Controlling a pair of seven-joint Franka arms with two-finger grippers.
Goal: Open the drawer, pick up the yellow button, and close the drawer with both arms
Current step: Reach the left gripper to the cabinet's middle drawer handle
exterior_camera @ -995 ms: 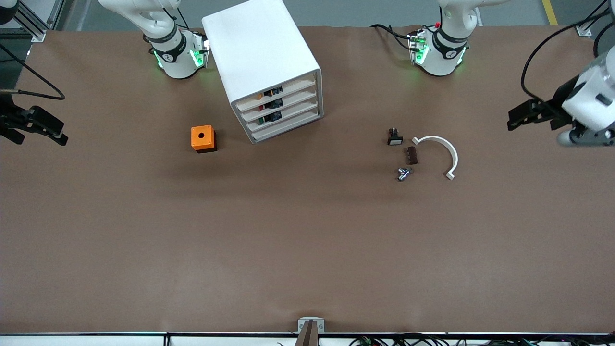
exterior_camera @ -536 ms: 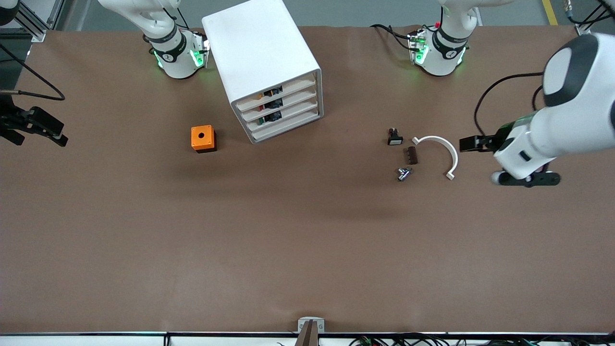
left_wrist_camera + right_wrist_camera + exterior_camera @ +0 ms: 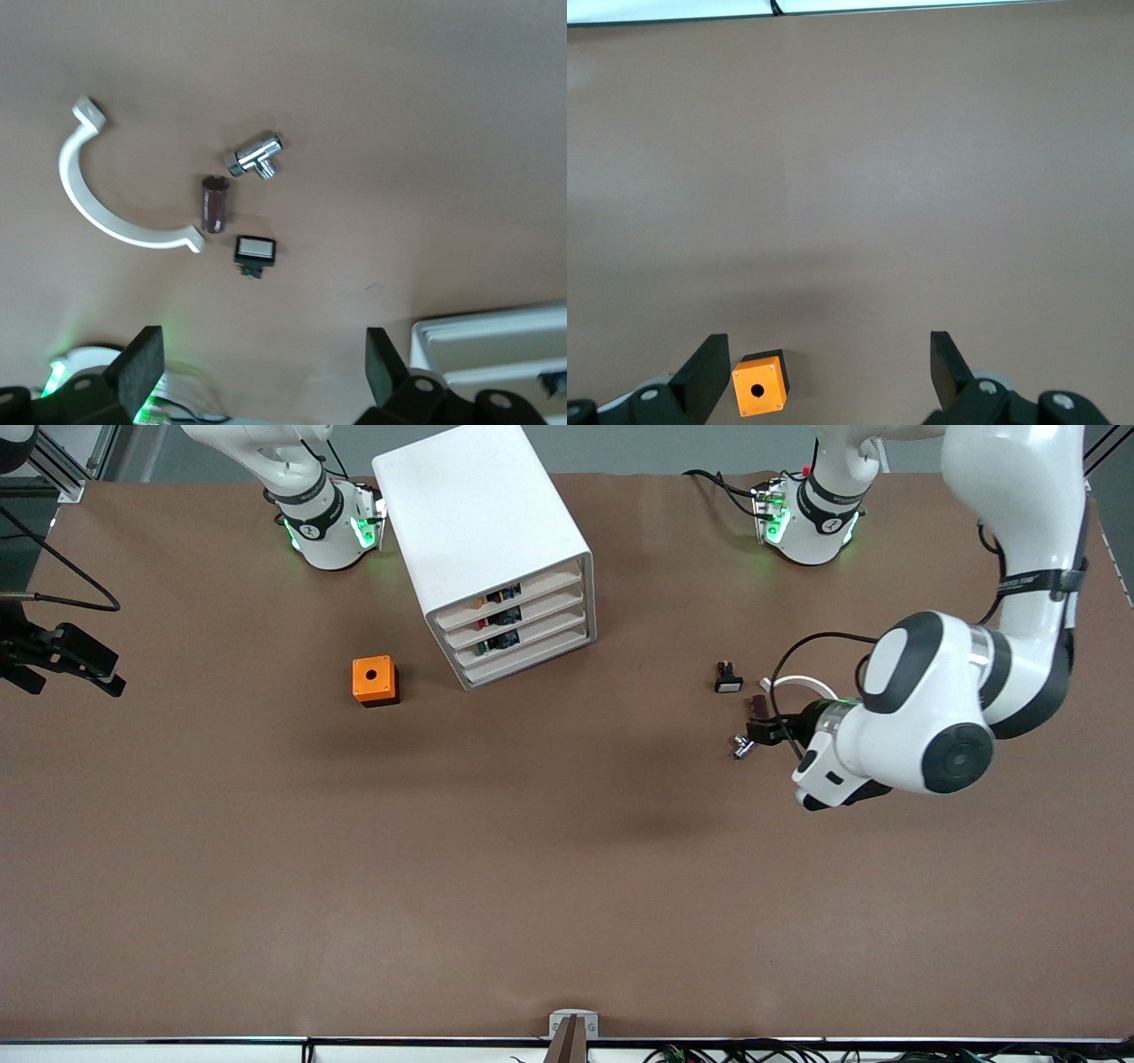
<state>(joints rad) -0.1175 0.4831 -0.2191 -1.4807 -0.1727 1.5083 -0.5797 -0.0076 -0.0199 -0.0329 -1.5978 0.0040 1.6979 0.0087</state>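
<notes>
The white cabinet (image 3: 483, 522) stands near the right arm's base, its four drawers facing the front camera. The top drawer (image 3: 523, 594) is pushed in. Through its front I see the orange-capped button (image 3: 483, 601) with a black and blue body. My left gripper (image 3: 764, 731) is open and empty over the small parts toward the left arm's end; its fingers (image 3: 142, 359) stand wide apart, and a corner of the cabinet (image 3: 492, 341) shows in its wrist view. My right gripper (image 3: 97, 669) is open and empty, waiting at the right arm's end of the table.
An orange cube with a hole (image 3: 374, 680) sits beside the cabinet, also in the right wrist view (image 3: 759, 385). Under the left gripper lie a white curved clamp (image 3: 106, 208), a chrome fitting (image 3: 255, 157), a brown piece (image 3: 213, 204) and a black switch (image 3: 255, 251).
The left arm has swung in from its end of the table, and its gripper is now over the small parts. The right arm has not moved.
</notes>
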